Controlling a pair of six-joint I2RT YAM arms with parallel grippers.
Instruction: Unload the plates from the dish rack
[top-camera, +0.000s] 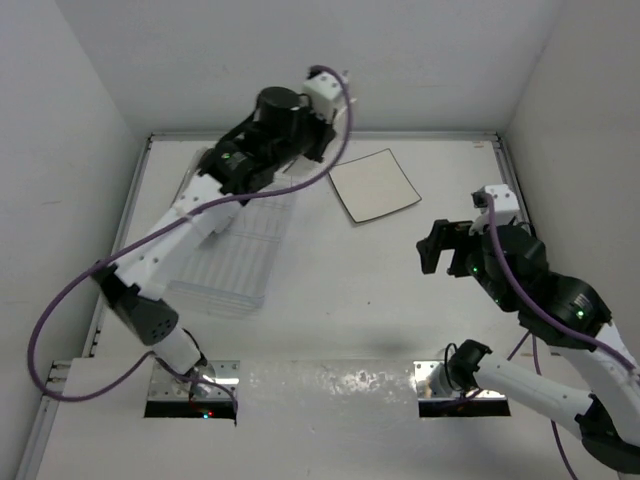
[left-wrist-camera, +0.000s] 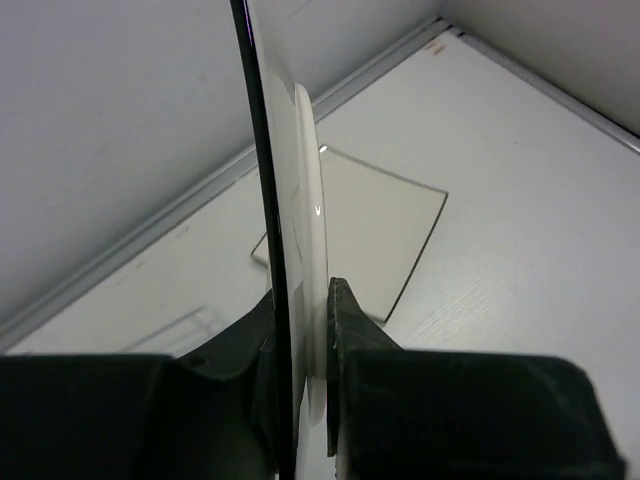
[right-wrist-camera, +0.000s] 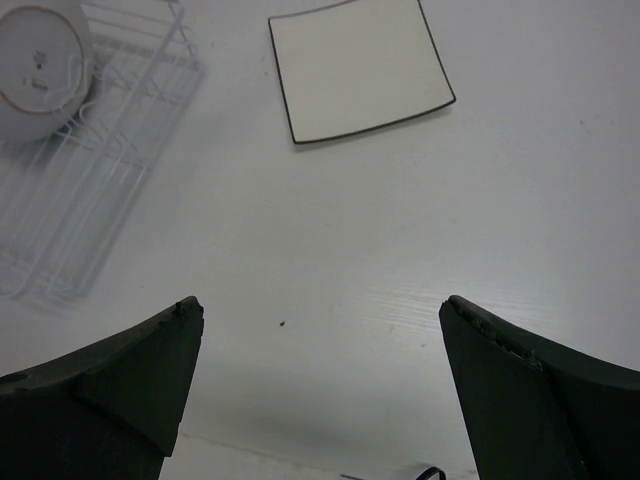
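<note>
Jaws of our left gripper (left-wrist-camera: 303, 300) pinch a plate (left-wrist-camera: 300, 180) edge-on near the dish rack (top-camera: 235, 255); our right gripper (right-wrist-camera: 320, 305) gapes empty. One square plate (top-camera: 374, 185) already lies unloaded.

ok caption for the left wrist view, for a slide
Left gripper clamps a dark-edged plate edge-on, a square plate lying flat on the table beyond.

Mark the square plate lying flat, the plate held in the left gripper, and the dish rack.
flat square plate (top-camera: 375, 185): top view, centre of its face.
held plate (left-wrist-camera: 300, 190): left wrist view, pale face beside the dark edge.
dish rack (top-camera: 235, 258): top view, bare ribbed floor.
</note>
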